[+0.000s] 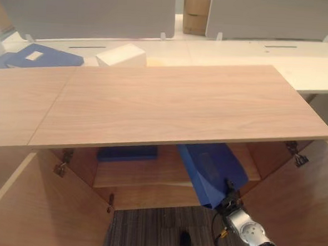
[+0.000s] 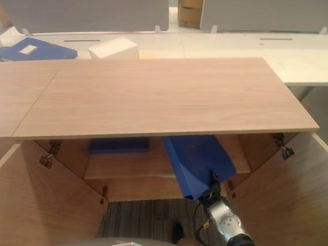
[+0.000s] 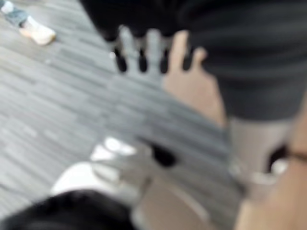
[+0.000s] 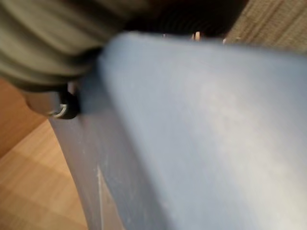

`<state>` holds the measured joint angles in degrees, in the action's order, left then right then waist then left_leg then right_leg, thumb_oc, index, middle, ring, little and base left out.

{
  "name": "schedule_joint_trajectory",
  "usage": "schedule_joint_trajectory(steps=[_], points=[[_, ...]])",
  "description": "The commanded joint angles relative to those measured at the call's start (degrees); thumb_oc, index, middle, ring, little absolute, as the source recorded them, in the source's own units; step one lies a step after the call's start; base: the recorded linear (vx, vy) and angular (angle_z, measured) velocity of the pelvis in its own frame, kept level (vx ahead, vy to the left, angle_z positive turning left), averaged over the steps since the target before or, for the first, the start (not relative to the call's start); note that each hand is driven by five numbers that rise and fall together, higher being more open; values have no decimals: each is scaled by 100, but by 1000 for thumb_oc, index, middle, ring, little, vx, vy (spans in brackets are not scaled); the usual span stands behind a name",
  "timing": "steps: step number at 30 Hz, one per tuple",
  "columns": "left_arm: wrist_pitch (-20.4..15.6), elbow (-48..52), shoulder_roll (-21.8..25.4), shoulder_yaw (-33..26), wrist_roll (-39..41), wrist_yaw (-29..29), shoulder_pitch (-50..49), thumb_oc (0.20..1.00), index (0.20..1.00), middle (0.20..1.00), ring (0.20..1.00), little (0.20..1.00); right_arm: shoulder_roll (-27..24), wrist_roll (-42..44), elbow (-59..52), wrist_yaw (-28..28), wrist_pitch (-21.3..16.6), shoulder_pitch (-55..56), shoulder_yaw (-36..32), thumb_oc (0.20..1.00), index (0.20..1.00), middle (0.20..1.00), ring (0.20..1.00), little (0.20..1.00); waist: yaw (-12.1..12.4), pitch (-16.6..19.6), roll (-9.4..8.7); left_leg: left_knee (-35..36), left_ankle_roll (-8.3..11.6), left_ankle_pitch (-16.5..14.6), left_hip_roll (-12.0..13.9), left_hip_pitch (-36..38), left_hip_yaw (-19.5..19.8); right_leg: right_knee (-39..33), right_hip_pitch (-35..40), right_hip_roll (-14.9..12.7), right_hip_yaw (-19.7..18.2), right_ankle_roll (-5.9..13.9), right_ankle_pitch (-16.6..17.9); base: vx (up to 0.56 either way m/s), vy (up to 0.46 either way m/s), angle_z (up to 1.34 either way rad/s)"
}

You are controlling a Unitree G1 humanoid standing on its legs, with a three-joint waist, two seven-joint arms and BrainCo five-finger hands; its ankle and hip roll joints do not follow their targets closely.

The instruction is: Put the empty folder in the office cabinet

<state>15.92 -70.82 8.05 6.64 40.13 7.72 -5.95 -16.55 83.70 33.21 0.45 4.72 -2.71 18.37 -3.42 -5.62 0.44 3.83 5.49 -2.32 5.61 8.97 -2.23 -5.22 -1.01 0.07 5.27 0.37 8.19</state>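
A blue folder [image 1: 211, 170] stands tilted in the open office cabinet, its far end under the wooden top [image 1: 176, 101] and over the shelf [image 1: 144, 175]. My right hand [image 1: 229, 200] holds its near lower corner from below. In the right wrist view the thumb [image 4: 62, 108] presses against the folder [image 4: 201, 134], so the hand is shut on it. My left hand [image 3: 144, 50] hangs over the grey carpet with its fingers straight and holds nothing.
A second blue folder [image 1: 127, 152] lies flat at the shelf's left. Both cabinet doors stand open, left [image 1: 42, 205] and right [image 1: 304, 204]. On the white desk behind are another blue folder [image 1: 37, 56] and a white box [image 1: 121, 54].
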Motion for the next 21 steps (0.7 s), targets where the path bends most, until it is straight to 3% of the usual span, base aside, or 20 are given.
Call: schedule_joint_trajectory(steps=[1, 11, 14, 18, 21], points=[[39, -268, 437, 146, -42, 161, -26, 1000, 1000, 1000, 1000, 1000, 453, -305, -717, 179, -176, -339, -107, 200, 200, 200, 200, 200, -2, -181, -344, -42, -421, -494, -219, 47, 43, 22, -610, -602, -329, 773, -37, -8, 13, -10], [-21, -229, 611, 178, -96, 135, 9, 1000, 1000, 1000, 1000, 1000, 206, -623, -934, 94, -381, -532, -269, 200, 200, 200, 200, 200, 28, -322, -332, 109, -392, -382, -222, -155, 90, 22, -973, -714, -192, 892, 85, -10, 11, 8], [-76, -166, 810, 295, -67, -20, 381, 1000, 1000, 1000, 1000, 1000, -180, -711, -924, -199, -632, -1410, -583, 200, 200, 200, 200, 200, 126, -645, -284, 117, -365, -314, -247, -566, 173, 93, -1425, -909, -5, 999, 148, -192, 69, 11], [-80, -145, 853, 332, -27, -60, 475, 1000, 1000, 1000, 1000, 1000, -244, -685, -883, -260, -694, -1621, -611, 200, 200, 200, 200, 200, 160, -714, -270, 117, -364, -310, -261, -647, 192, 88, -1496, -946, 36, 1016, 161, -83, 40, 26], [-99, -5, 956, 532, 136, -95, 751, 1000, 1000, 1000, 1000, 1000, -410, -667, -586, -617, -786, -2387, -663, 200, 200, 200, 200, 200, 305, -980, -204, 117, -380, -301, -311, -890, 292, 125, -1740, -1081, 134, 1070, 197, -94, 49, 10]])
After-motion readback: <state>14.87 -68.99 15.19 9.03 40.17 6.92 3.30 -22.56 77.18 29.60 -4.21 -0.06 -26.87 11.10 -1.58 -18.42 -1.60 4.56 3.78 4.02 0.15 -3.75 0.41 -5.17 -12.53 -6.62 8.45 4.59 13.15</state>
